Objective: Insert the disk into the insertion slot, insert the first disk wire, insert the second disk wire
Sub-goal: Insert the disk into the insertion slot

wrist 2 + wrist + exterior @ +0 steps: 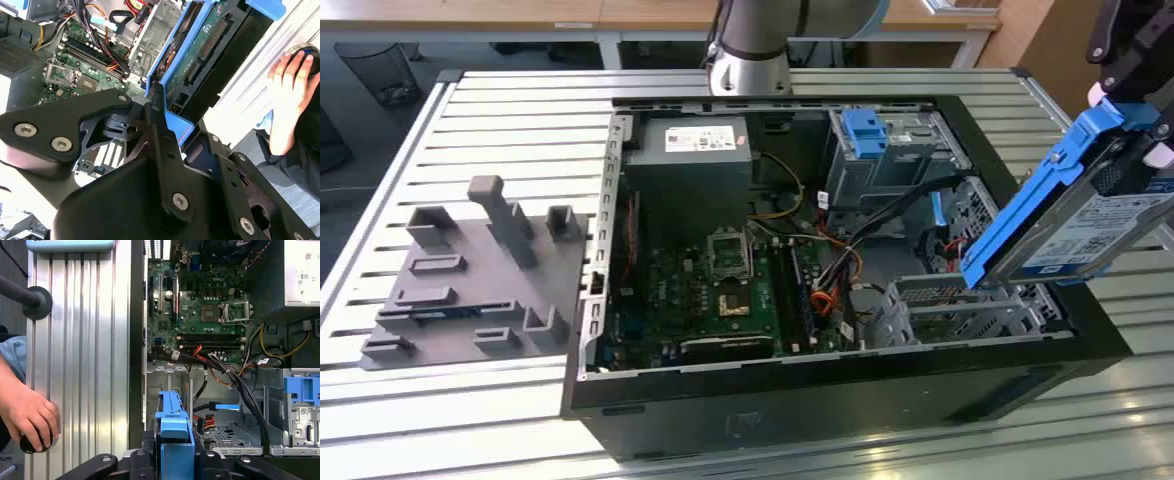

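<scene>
One disk point(1087, 215), upright in its blue carrier point(175, 422), hangs in the air over the exterior view's right edge of the computer case point(854, 400), the claw point(175, 460) clenched on the carrier's end. The insertion slot point(958, 305) lies below it, apart, its bay open. Two risks stand out, I judge. If lowered off line, the carrier may catch the cage's sheet-metal rim and jam or slip in the grip. The black cables point(894, 210) running just beside the cage could also get snagged or pinched. A person's hand point(27, 415) rests on the bench point(494, 110) close by.
</scene>
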You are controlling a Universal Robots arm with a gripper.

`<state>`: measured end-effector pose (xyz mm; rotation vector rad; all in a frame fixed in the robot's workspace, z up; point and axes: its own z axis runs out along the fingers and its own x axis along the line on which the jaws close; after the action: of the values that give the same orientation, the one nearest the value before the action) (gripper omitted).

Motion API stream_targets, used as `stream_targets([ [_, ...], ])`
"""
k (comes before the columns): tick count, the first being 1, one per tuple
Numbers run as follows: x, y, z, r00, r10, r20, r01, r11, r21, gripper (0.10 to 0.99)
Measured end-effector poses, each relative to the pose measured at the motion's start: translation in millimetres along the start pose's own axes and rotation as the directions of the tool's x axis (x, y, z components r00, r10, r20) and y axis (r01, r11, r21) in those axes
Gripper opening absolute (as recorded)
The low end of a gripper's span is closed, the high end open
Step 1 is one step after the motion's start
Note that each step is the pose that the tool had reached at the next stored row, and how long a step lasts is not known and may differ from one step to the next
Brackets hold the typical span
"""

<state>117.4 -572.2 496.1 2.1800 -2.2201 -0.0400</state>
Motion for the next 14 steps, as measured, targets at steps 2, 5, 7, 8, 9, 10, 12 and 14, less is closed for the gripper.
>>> stream_targets([
  [2, 0.0, 0.0, 0.0, 1.0000, 0.000, 0.0000, 0.000, 1.0000, 0.000, 0.369],
  [5, 0.0, 0.2, 0.0, 1.0000, 0.000, 0.0000, 0.000, 1.0000, 0.000, 0.369],
  [7, 0.0, 0.8, 0.0, 1.0000, 0.000, 0.0000, 0.000, 1.0000, 0.000, 0.369],
  [8, 0.0, 1.4, 0.1, 1.0000, 0.000, 0.0000, 0.000, 1.0000, 0.000, 0.369],
  [9, 0.0, 1.9, 0.3, 1.0000, 0.000, 0.0001, 0.000, 1.0000, 0.000, 0.369],
  [10, 0.0, 2.6, 0.4, 1.0000, 0.000, 0.0000, 0.000, 1.0000, 0.000, 0.369],
  [12, -0.1, 4.3, 0.6, 1.0000, 0.000, -0.0001, 0.000, 1.0000, 0.000, 0.369],
  [14, -0.2, 5.9, 1.0, 1.0000, 0.000, -0.0001, 0.000, 1.0000, 0.000, 0.369],
])
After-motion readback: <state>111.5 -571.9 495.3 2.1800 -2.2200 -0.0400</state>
